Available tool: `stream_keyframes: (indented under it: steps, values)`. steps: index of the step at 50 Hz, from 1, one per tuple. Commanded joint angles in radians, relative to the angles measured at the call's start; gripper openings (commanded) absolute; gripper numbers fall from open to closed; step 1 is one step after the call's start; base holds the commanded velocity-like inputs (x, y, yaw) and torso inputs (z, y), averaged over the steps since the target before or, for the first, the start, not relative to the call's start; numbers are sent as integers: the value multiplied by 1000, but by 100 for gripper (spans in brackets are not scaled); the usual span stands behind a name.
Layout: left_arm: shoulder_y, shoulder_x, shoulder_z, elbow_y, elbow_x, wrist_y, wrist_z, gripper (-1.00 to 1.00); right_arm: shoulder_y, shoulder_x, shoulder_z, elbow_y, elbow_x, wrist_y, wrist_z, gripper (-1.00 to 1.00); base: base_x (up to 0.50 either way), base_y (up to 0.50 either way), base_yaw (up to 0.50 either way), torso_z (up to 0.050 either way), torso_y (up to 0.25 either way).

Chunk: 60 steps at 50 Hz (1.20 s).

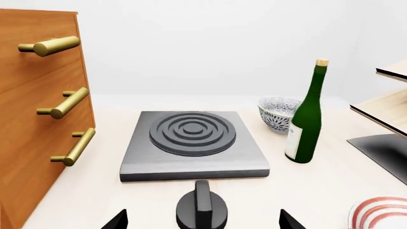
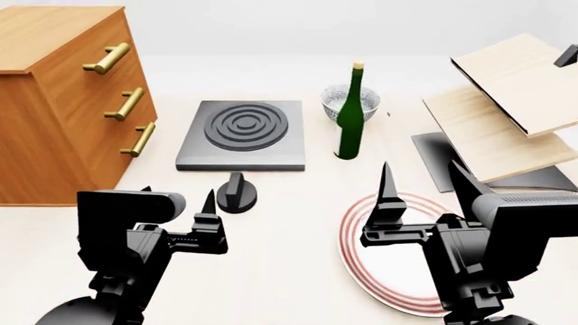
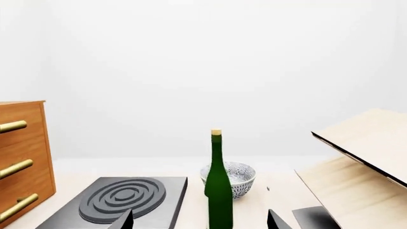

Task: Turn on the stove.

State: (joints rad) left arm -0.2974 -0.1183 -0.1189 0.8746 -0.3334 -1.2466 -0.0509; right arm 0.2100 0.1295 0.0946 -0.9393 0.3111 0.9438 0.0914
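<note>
The stove (image 2: 242, 135) lies flat on the pale table (image 2: 289, 271), right of the wooden drawer chest (image 2: 63, 101) and left of the green bottle (image 2: 350, 115), with the patterned bowl (image 2: 336, 101) just behind that bottle. Its black knob (image 2: 237, 193) sits on the table just in front of the slab's near edge, apart from it, its raised bar pointing toward the burner. The left gripper (image 1: 203, 220) is raised and tilted somewhat downward, near the knob on its near side; in the left wrist view its two fingertips stand wide apart on either side of the knob, not touching it. The right gripper (image 2: 424, 186) is raised above the red-ringed plate (image 2: 357, 230), fingers pointing away from the robot and spread apart, holding nothing, with the tilted wooden boards (image 2: 505, 101) to its far right.
</note>
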Motion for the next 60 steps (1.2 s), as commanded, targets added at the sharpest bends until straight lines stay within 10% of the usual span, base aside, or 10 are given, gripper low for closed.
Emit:
stream_keyframes:
  steps: [1,21,40,60]
  values:
    - [14,-8,0,6,-11,12,-6,100,-3,4,6,-11,27,5,3,100,500,0,0,0,0]
    - [20,-41,41,-136,37,163,-20,100,-45,46,-74,14,-19,-66,27,100,173,0,0,0,1]
    - [-81,-55,134,-818,191,695,-3,100,-62,62,-89,22,-13,-90,38,100,0,0,0,0,0]
    - [-185,-27,172,-1220,225,934,-7,100,-65,77,-91,20,2,-94,50,100,0,0,0,0,0]
